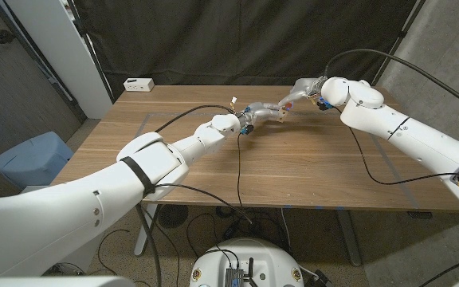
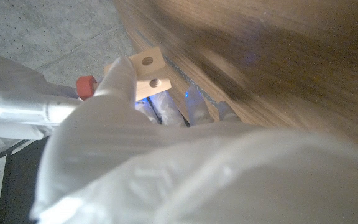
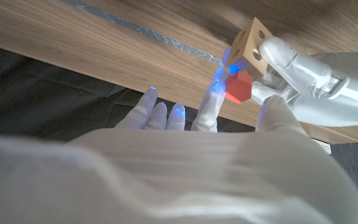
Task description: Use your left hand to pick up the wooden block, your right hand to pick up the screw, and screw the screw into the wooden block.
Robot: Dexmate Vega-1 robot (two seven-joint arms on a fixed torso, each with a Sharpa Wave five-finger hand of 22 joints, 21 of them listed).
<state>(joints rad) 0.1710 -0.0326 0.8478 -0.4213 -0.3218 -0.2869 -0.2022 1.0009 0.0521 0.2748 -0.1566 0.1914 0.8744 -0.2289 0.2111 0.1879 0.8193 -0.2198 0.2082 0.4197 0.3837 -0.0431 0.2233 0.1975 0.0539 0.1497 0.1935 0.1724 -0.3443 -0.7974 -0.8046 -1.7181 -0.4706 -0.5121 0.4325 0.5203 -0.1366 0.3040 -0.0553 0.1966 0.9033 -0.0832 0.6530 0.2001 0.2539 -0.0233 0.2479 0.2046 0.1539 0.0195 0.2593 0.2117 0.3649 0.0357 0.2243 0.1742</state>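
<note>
Block: wooden block (image 3: 252, 45) held up off the counter (image 1: 309, 171) by the left robot hand (image 1: 255, 114), at about 12 o'clock from the counter's middle, toward the far edge. Light wood, round holes in its faces.
Block axis: in the right wrist view one corner points toward the counter and a holed face turns to the camera. Long axis cannot be told.
Screw: red-headed screw (image 3: 238, 86) just beside the block, its head touching or nearly touching one block face. Shaft hidden; pointing direction judged only from the head, which faces away from the block.
Left robot hand: grasping the block, fingers (image 3: 289, 57) wrapped round its far side.
Right robot hand: (image 1: 300, 89) pinching the screw head between thumb and a fingertip (image 3: 211, 107); other fingers spread.
Hands, head view: the two meet fingertip to fingertip above the counter; block and screw too small there to make out.
Left wrist view: block (image 2: 149, 76) seen end-on past the thumb, two holed faces showing; red screw head (image 2: 86, 86) at about 9 o'clock of it.
Right wrist view: gives the block-to-screw contact that the head view loses.
Other: small white box (image 1: 138, 84) at the counter's far left corner, well apart from the hands.
</note>
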